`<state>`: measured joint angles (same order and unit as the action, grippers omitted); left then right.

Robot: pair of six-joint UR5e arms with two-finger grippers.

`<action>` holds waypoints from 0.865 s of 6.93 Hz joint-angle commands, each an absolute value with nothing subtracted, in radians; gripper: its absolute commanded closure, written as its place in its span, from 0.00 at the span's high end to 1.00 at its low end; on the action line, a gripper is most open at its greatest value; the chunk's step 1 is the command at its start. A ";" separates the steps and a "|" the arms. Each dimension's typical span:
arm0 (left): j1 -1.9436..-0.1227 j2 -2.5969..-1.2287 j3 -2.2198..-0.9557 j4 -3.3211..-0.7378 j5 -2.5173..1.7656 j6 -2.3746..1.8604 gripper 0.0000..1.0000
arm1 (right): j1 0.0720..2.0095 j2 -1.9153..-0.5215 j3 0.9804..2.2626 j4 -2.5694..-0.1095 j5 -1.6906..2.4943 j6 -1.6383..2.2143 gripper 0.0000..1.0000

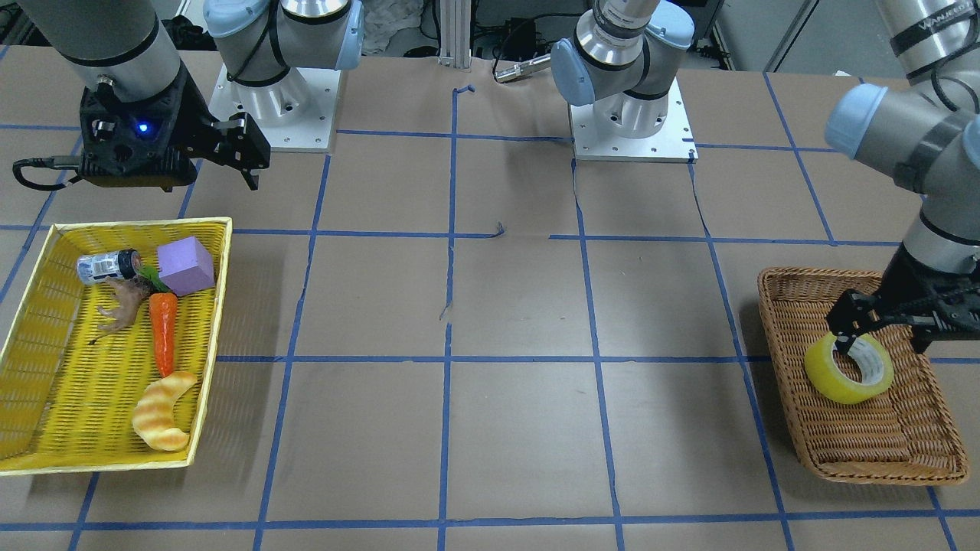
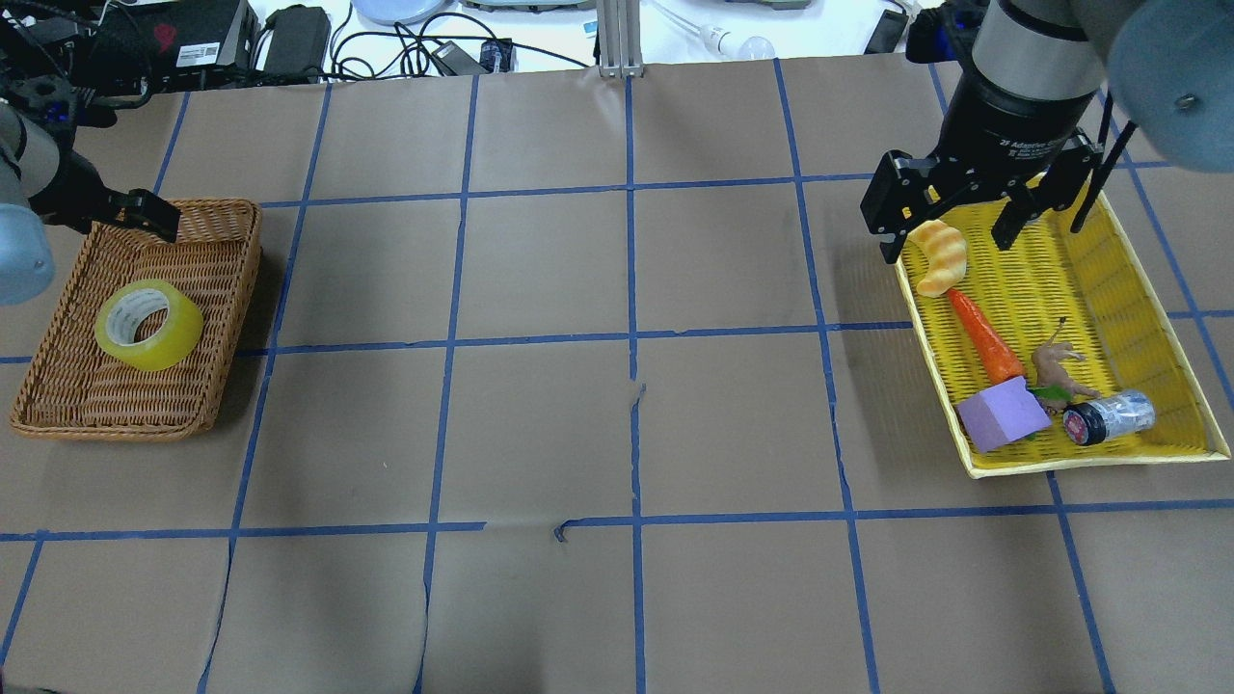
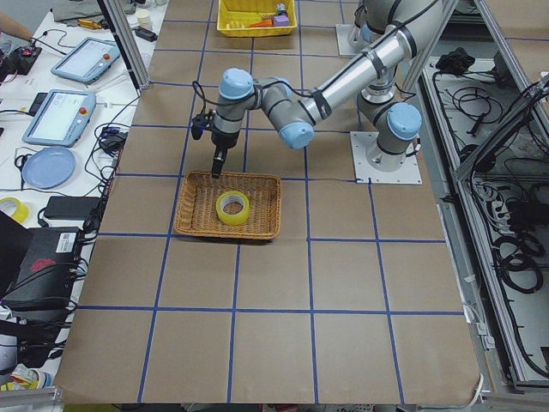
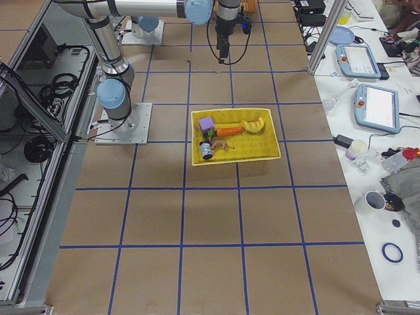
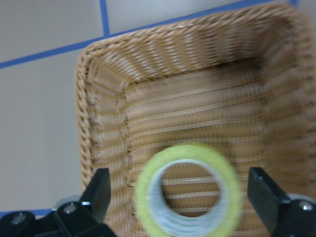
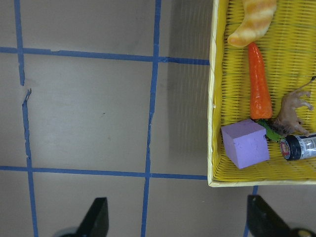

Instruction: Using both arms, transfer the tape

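The tape (image 1: 831, 379), a yellow translucent roll with a grey-white core, lies in a brown wicker basket (image 1: 865, 451). It also shows in the overhead view (image 2: 178, 337) and the left wrist view (image 5: 148, 197). My left gripper (image 1: 880, 337) is open and moves well above the roll. In the left wrist view its fingers (image 5: 98, 192) stand either side of the tape, apart from it. My right gripper (image 2: 947, 241) is open and empty, above the table beside a yellow tray (image 2: 1109, 280).
The yellow tray holds a striped croissant toy (image 2: 940, 255), a carrot (image 2: 983, 342), a purple block (image 2: 1003, 414), a small animal figure (image 2: 1056, 361) and a small can (image 2: 1109, 419). Blue tape lines grid the brown table between basket and tray.
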<state>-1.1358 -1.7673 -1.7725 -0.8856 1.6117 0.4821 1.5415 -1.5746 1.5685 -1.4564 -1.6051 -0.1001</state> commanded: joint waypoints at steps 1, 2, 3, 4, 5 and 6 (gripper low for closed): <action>-1.294 -1.650 -1.735 -1.143 1.629 0.237 1.00 | 1.543 -1.578 1.566 -1.443 -1.601 -0.092 1.00; -1.365 -1.620 -1.682 -1.270 1.629 0.125 1.00 | 1.543 -1.578 1.566 -1.445 -1.600 -0.092 1.00; -1.441 -1.611 -1.608 -1.405 1.628 0.044 1.00 | 1.543 -1.578 1.568 -1.443 -1.601 -0.092 1.00; -1.501 -1.618 -1.536 -1.511 1.625 -0.016 1.00 | 1.543 -1.578 1.568 -1.443 -1.605 -0.092 1.00; -1.535 -1.634 -1.499 -1.550 1.620 -0.023 1.00 | 1.543 -1.578 1.568 -1.442 -1.606 -0.092 1.00; -1.542 -1.637 -1.493 -1.554 1.614 -0.021 1.00 | 1.543 -1.578 1.568 -1.443 -1.608 -0.092 1.00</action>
<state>-1.5164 -1.6295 -1.5195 -1.5218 1.6202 -0.0101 1.5432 -1.5785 1.5676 -1.4429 -1.6056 -0.0920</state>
